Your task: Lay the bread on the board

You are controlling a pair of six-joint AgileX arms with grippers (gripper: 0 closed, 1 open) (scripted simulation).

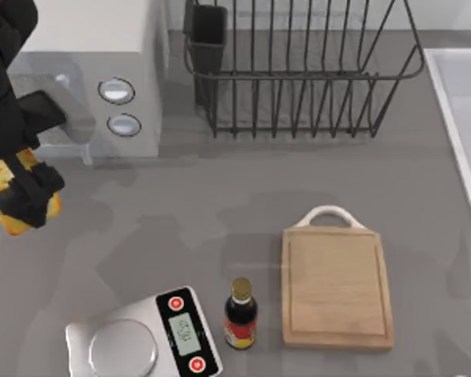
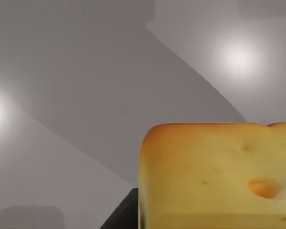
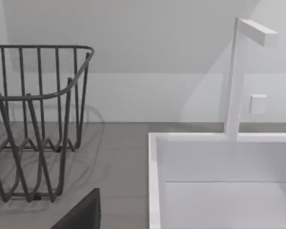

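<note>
Left tool (image 1: 27, 192) grips porous golden bread (image 2: 219, 176).

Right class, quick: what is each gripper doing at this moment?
Left gripper: jaws shut on the bread, at the table's left edge.
Right gripper: holding nothing.

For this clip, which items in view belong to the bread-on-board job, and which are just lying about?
Part of the job: the bread, held by the left gripper at the table's left edge; the board, bare.

Lying about: scale, dark bottle, wire rack, microwave, sink.
</note>
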